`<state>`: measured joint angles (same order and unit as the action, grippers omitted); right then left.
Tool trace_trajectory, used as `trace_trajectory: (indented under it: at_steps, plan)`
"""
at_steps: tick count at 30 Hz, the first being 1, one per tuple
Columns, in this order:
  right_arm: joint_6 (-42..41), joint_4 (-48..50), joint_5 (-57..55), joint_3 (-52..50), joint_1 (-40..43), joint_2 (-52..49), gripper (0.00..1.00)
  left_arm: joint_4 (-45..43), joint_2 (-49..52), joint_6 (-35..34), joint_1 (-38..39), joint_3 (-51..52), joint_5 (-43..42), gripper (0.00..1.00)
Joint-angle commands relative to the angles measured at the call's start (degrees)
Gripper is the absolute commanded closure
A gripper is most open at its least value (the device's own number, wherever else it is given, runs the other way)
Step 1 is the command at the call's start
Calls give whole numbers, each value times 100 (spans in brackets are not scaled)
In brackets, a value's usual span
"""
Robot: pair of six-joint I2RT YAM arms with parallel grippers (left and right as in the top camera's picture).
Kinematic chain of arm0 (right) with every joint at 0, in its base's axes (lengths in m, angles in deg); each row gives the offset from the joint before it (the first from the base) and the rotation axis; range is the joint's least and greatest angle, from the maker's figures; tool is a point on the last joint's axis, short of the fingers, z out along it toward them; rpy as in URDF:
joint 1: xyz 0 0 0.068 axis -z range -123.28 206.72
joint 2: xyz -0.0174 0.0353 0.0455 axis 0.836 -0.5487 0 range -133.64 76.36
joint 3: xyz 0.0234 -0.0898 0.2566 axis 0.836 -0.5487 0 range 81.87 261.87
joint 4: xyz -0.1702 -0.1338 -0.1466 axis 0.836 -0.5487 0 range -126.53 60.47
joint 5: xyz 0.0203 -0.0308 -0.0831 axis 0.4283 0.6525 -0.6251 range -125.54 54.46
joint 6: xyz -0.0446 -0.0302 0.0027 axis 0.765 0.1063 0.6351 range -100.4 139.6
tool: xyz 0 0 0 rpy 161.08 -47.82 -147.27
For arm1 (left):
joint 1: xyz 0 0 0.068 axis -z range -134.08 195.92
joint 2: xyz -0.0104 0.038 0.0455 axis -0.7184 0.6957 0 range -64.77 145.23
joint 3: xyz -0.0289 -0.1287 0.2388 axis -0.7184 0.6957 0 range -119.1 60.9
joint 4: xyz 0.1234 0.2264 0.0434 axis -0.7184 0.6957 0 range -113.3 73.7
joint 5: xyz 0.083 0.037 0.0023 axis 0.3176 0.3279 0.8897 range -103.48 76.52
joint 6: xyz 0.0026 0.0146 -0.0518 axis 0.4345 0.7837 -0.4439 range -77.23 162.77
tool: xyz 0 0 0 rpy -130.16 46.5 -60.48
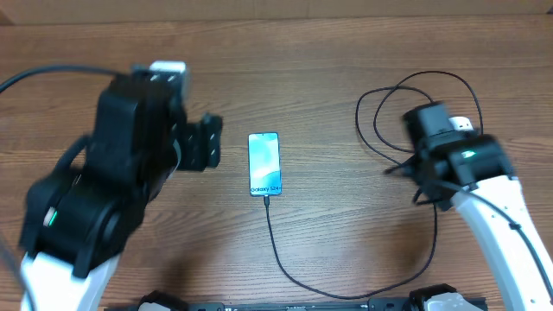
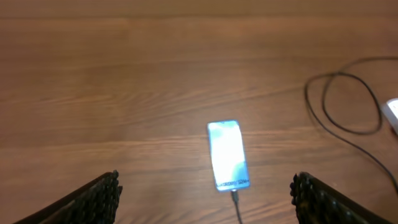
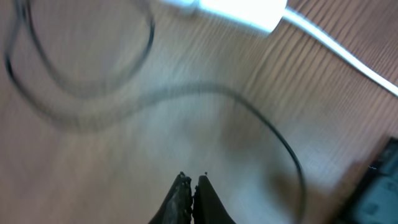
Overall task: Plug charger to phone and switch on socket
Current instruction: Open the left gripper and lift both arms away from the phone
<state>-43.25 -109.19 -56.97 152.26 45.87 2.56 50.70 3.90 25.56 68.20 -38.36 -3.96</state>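
Observation:
The phone (image 1: 263, 163) lies flat mid-table with its light blue screen up; it also shows in the left wrist view (image 2: 227, 154). The charger's black cable (image 1: 281, 255) meets the phone's near end at the plug tip (image 2: 234, 196), then runs right and loops (image 1: 380, 112) near the right arm. The white socket (image 1: 462, 123) is mostly hidden under the right arm. In the right wrist view, one end of the socket (image 3: 239, 11) and its white cord (image 3: 348, 53) show. My left gripper (image 1: 206, 143) is open and empty left of the phone. My right gripper (image 3: 191, 182) is shut and empty above the cable.
Both arm bases (image 1: 432, 301) stand at the table's front edge. A dark cable (image 1: 39, 76) runs off the far left. The black cable's loop (image 2: 345, 102) lies on bare wood to the right of the phone.

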Motion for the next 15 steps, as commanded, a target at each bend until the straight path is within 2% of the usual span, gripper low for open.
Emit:
trace_trajectory:
  at_steps: [1,8,9,10,11,15]
  plan:
    - [-151,553,-306,-151,927,-46,96,170,-546,-654,146,247,1027,15]
    - [1714,2118,968,-177,2789,-828,96,385,-1777,-1333,146,1189,1633,12]
    - [1869,2208,1176,-162,3005,-979,96,413,-1919,-1346,146,1340,1648,10]
    - [2033,2258,1427,-116,3248,-1165,96,448,-2041,-1346,146,1482,1648,2]
    - [2151,2277,1650,-57,3429,-1325,96,481,-2109,-1346,146,1574,1648,0]
    - [2776,2192,2623,472,4153,-2184,96,573,-2186,-1346,146,1862,1641,0]
